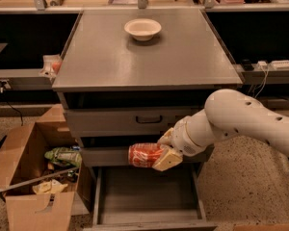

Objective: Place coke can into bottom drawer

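Observation:
My gripper (160, 153) is shut on the red coke can (144, 155), which lies sideways in the cream fingers (167, 160). It hangs in front of the middle drawer front, just above the open bottom drawer (147, 196). The drawer is pulled out and its grey floor is bare. The white arm (241, 121) comes in from the right.
A white bowl (142, 29) stands at the back of the grey cabinet top (144, 57). An open cardboard box (36, 177) with rubbish stands on the floor to the left of the drawer. A workbench runs along the back.

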`<state>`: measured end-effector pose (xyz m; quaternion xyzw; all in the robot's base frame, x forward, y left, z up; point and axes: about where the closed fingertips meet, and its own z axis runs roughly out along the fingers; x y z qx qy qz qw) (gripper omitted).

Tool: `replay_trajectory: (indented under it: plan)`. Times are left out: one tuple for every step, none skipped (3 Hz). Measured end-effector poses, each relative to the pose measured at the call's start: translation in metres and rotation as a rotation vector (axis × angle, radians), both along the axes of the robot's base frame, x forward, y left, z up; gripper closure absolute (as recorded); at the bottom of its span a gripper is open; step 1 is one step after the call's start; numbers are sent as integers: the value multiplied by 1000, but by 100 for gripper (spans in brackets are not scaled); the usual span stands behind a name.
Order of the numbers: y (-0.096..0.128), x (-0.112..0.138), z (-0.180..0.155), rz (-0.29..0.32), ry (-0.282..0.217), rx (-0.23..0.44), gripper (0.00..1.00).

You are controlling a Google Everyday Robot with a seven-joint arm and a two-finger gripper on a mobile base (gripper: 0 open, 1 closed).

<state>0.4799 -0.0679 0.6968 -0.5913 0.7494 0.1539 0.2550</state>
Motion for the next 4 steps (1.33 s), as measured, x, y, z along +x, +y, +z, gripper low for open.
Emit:
replay_trajectory:
  plan:
    - [4, 4, -45, 8, -5, -23, 100]
    - [8, -1, -152, -2, 47, -55, 100]
    - [22, 6, -258, -51, 85, -20, 100]
    - [23, 7, -263, -52, 86, -19, 100]
